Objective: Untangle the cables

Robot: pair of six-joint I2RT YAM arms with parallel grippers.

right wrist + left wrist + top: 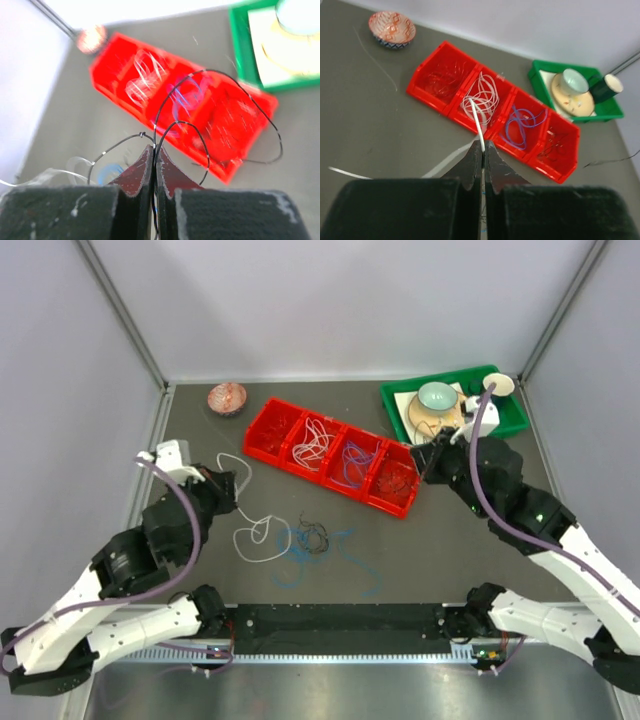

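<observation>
The left tool [483, 145], pinching a thin white wire [478, 122], is facing the red divided plastic tray [432, 102]. The right tool [153, 150] is pinching a thin black wire [210, 70].

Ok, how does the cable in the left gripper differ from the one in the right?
The left gripper pinches a white cable, the right gripper a black cable. The white one leaves the jaws as a single strand; the black one spreads into wide loops. Both are clamped between shut jaws.
</observation>
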